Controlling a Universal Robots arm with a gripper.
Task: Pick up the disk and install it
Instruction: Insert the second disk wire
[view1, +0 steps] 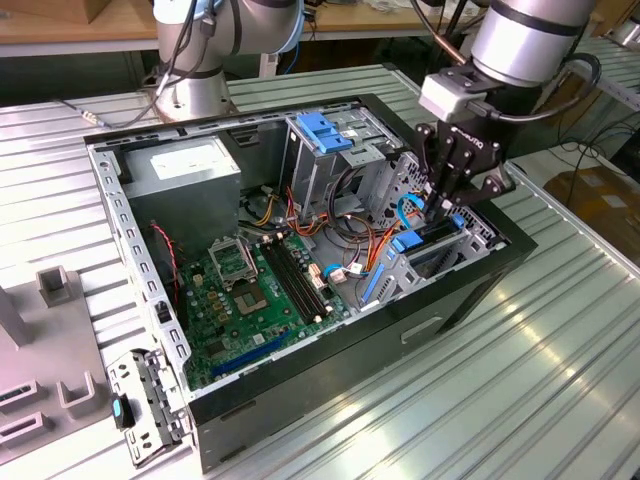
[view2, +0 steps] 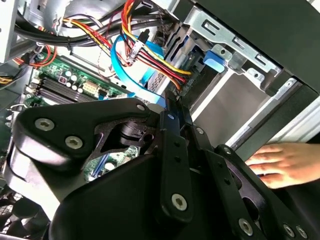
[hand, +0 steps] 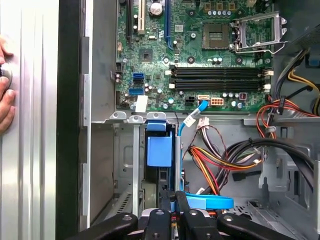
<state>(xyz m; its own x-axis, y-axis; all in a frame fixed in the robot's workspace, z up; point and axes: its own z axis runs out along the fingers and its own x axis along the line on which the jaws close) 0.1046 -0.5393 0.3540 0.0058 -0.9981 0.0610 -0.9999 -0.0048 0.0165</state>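
**Claw and disk.** The claw (view1: 443, 205) is lowered into the front corner of the open computer case (view1: 130, 240), on the exterior view's right. In both wrist views its fingers (hand: 167, 215) are drawn almost together, with only a thin gap between them. Whether they pinch anything cannot be told. The disk (view1: 430, 245) stands on edge directly under the claw, part-way into the lower drive cage. Its blue rail (hand: 159, 150) faces up in the first wrist view.

**Handling.**
- The disk is judged to be a rigid metal block, moderately heavy for its size and smooth-faced.
- It is sensitive to knocks, so any push should be square and gentle.
- The safest hold is across the two flat faces near the upper edge, or on the plastic rails.
- Keep clear of the connector end.

**Obstructions.**
- A flat blue cable (hand: 205, 202) loops just beside the fingers and could snag.
- A bundle of red, orange and yellow wires (hand: 215, 165) crosses the space next to the cage.
- The cage walls leave little room on either side.

**Further out.**
- The circuit board (view1: 250, 290) covers part of the case floor.
- A second cage with a blue latch (view1: 322, 130) stands near the far wall.
- The grey power supply (view1: 190, 165) sits in the far corner.
- A person's hand (hand: 6, 95) rests on the ribbed counter (view1: 560, 340) just outside the case wall.
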